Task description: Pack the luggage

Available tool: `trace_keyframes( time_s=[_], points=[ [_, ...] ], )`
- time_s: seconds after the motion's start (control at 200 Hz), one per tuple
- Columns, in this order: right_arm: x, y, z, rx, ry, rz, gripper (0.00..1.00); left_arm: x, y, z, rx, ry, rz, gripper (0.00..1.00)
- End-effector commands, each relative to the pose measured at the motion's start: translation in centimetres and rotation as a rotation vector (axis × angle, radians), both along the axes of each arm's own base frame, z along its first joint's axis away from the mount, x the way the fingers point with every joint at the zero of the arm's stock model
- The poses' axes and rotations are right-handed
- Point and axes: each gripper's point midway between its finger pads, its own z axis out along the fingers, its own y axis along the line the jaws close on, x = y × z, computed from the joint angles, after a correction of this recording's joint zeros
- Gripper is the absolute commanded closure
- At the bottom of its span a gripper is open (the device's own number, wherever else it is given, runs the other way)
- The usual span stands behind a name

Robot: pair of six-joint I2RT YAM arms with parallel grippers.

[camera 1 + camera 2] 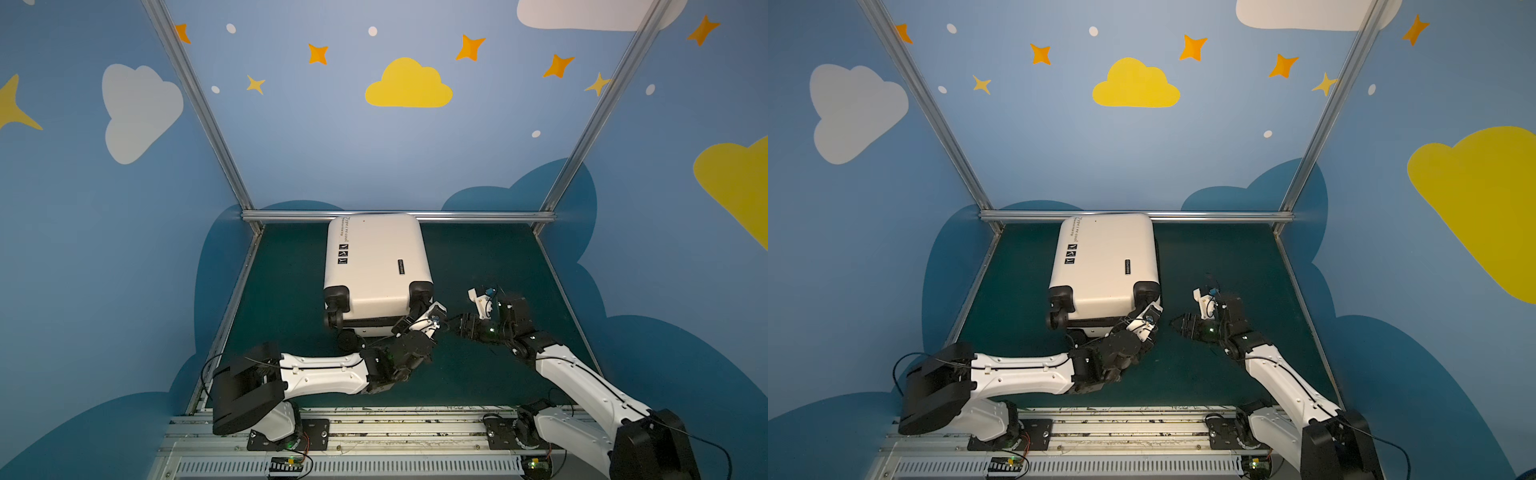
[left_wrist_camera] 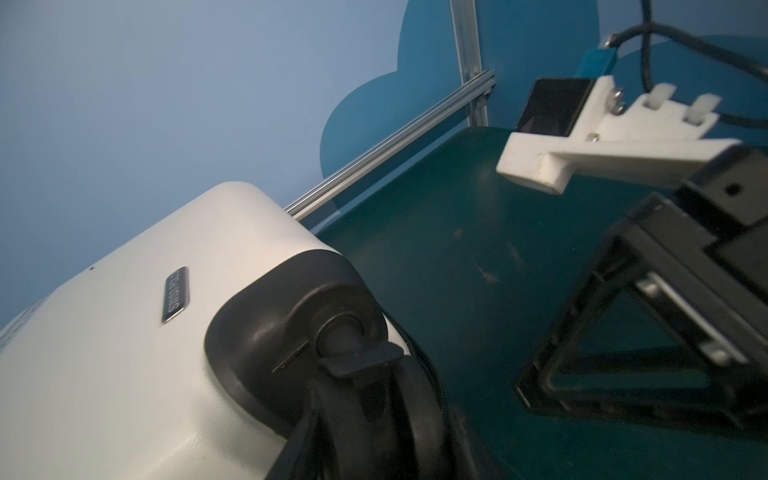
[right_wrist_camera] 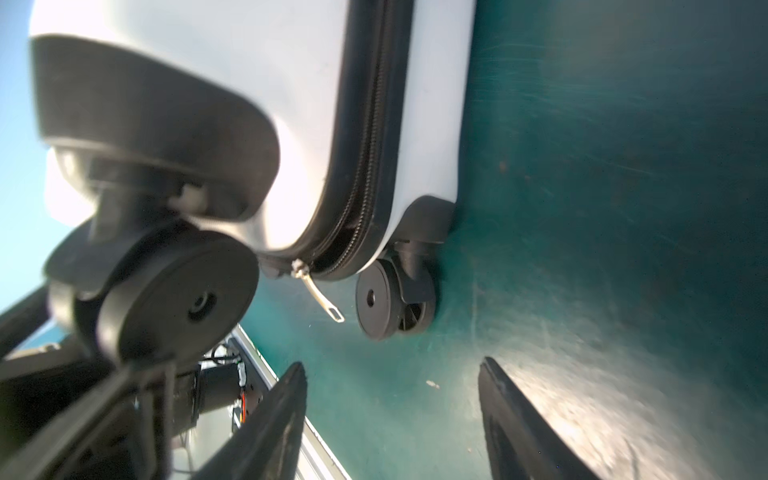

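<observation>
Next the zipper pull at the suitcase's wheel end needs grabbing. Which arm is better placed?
Probably right. The right gripper is open, empty, and pointed at the zipper pull. The left gripper is occupied at a wheel of the suitcase.

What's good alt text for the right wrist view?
The luggage lies on the green table, its black zipper gaping slightly at a corner where a silver zipper pull dangles beside a black wheel. The right gripper is open and empty in front of it.
</observation>
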Motion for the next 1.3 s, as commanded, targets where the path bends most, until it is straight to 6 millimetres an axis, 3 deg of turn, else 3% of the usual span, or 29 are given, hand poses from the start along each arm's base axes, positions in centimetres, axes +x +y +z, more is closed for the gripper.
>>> trace_keyframes(
  time_s=[0.0,0.43,0.576,0.696,0.801,1.051,1.201,1.296],
  points=[
    [0.0,1.3,0.6,0.006,-0.074,0.065,0.35,0.0,-1.0,0.9,-0.003,0.016,-0.084,0.66],
    [-0.6,3.9,-0.6,-0.024,-0.126,0.154,0.42,-0.8,-1.9,1.7,-0.024,0.034,-0.159,0.73],
    [-0.4,3.2,-1.5,-0.080,-0.090,0.121,0.44,-0.7,-0.8,2.5,-0.060,0.020,-0.120,0.55],
    [0.0,2.3,-1.9,-0.116,-0.065,0.075,0.46,-0.7,0.8,4.2,-0.122,-0.007,-0.075,0.33],
    [0.5,1.4,-1.6,-0.127,-0.040,0.023,0.48,-0.5,2.7,6.0,-0.187,-0.032,-0.034,0.01],
    [1.9,1.1,0.8,-0.118,-0.023,-0.008,0.51,-0.5,5.6,9.1,-0.336,-0.038,-0.108,0.00],
    [2.7,2.2,2.6,-0.094,-0.035,0.025,0.54,0.0,7.0,9.5,-0.373,0.033,-0.108,0.01],
    [2.9,2.8,3.0,-0.085,-0.036,0.047,0.55,-0.1,7.1,8.6,-0.332,0.071,-0.117,0.01]
  ],
)
